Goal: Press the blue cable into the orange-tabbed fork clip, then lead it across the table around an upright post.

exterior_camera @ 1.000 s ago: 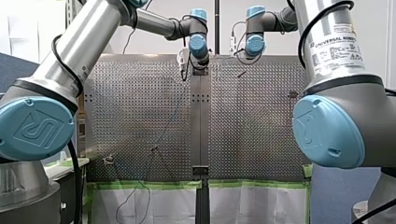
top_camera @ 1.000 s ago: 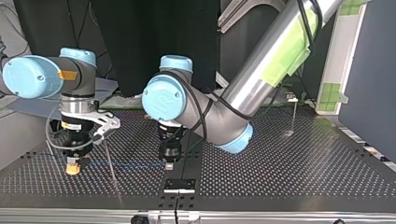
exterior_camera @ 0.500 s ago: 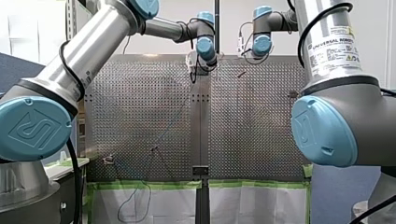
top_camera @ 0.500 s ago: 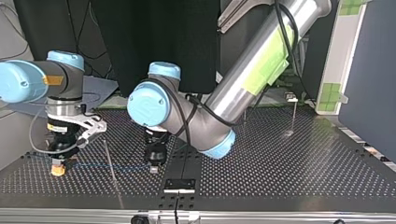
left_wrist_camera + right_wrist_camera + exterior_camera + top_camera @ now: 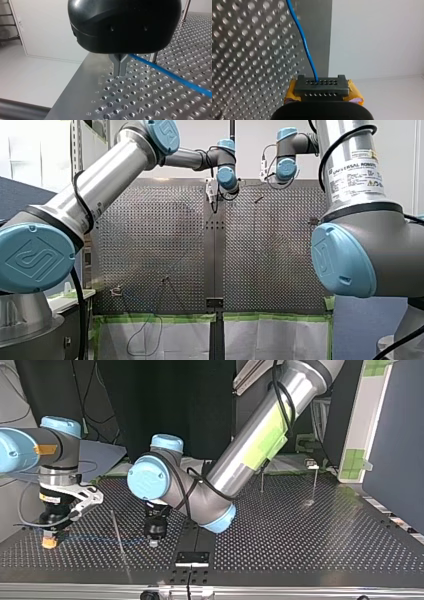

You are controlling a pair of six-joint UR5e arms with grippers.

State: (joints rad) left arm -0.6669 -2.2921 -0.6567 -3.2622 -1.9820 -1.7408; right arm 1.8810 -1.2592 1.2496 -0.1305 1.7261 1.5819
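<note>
Obs. The thin blue cable (image 5: 175, 77) hangs as one low span just above the perforated metal counter (image 5: 300, 535), along the near edge in the top view, running from one arm to the other.

The robot's black left end effector (image 5: 120, 71) has its metal fingers pressed together, clenched on the cable, which leaves them sideways over the holes. The right end effector (image 5: 321, 86), with yellow pads behind a black drilled block, grasps the cable further along. The line runs straight out ahead of the block.

Step (judgement): the cable is being positioned between two grips. No orange-tabbed fork clip can be made out in any view, so whether the pressing is done is open.

Next move calls for:
- both grips firm, span taut and low
- the line set squarely over the clip's slot before any push down
- later, a wide swing round the outside of a post without snagging

Count:
- arms: 2
- end effectors: 2, both gripping
- blue cable: 1
- slim upright metal posts (image 5: 261, 480): 2 at the top view's far right, well apart from the span
- metal stub (image 5: 153, 57): 1, just behind the left fingers, perhaps a third post
- small black plate (image 5: 191, 558): 1
</note>
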